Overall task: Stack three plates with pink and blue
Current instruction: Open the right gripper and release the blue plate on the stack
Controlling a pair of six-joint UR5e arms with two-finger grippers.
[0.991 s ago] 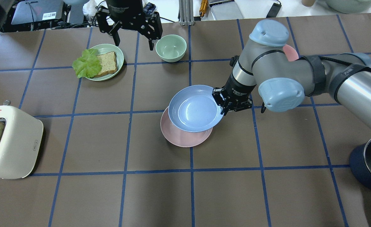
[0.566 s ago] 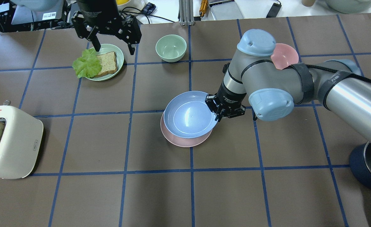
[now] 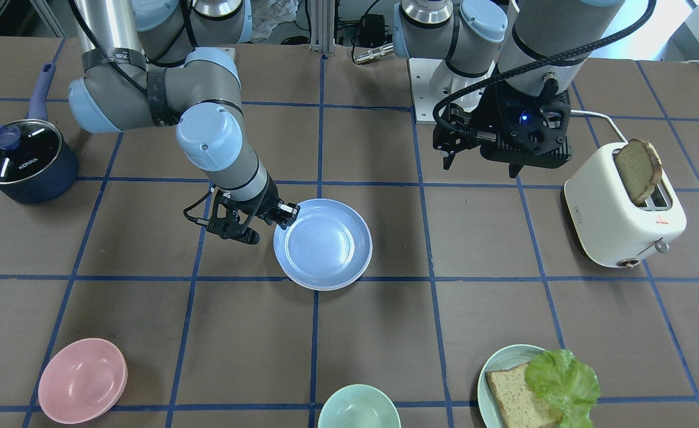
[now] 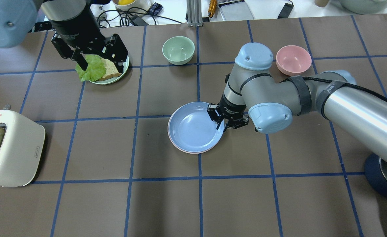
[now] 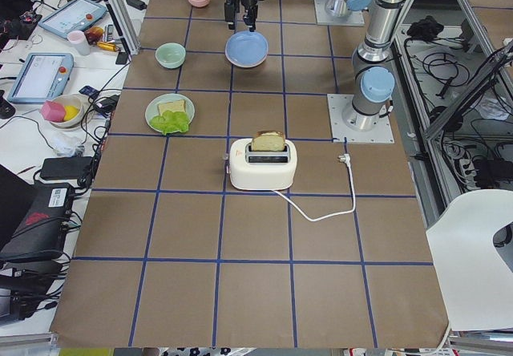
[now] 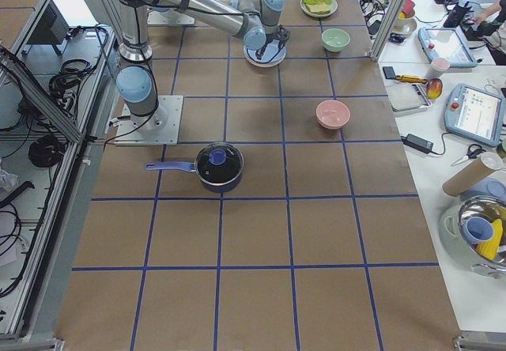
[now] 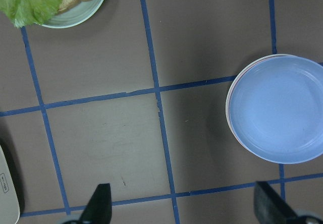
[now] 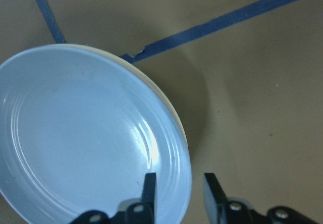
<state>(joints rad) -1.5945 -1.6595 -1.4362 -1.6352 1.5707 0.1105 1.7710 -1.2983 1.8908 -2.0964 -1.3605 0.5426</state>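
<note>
The pale blue plate (image 4: 193, 126) lies flat inside the pale pink plate (image 4: 193, 152), of which only a thin rim shows. The blue plate also shows in the front view (image 3: 323, 244) and the left wrist view (image 7: 277, 108). I cannot make out a cream-white plate. My right gripper (image 4: 224, 123) is at the blue plate's right rim. In the right wrist view (image 8: 179, 183) its jaws stand a little apart astride the rim, with a gap beside the outer finger (image 8: 212, 191). My left gripper (image 4: 100, 65) is open and empty, high over the far left.
A teal plate (image 7: 81, 18) with bread and lettuce lies at the back left. A green bowl (image 4: 178, 49) and a pink bowl (image 4: 294, 59) stand at the back. A toaster (image 4: 11, 148) is at the left edge, a dark pot (image 3: 19, 157) at the right.
My right gripper moved left and down, and the blue plate went from tilted above the pink plate to lying flat in it. My left arm moved left, over bare table.
</note>
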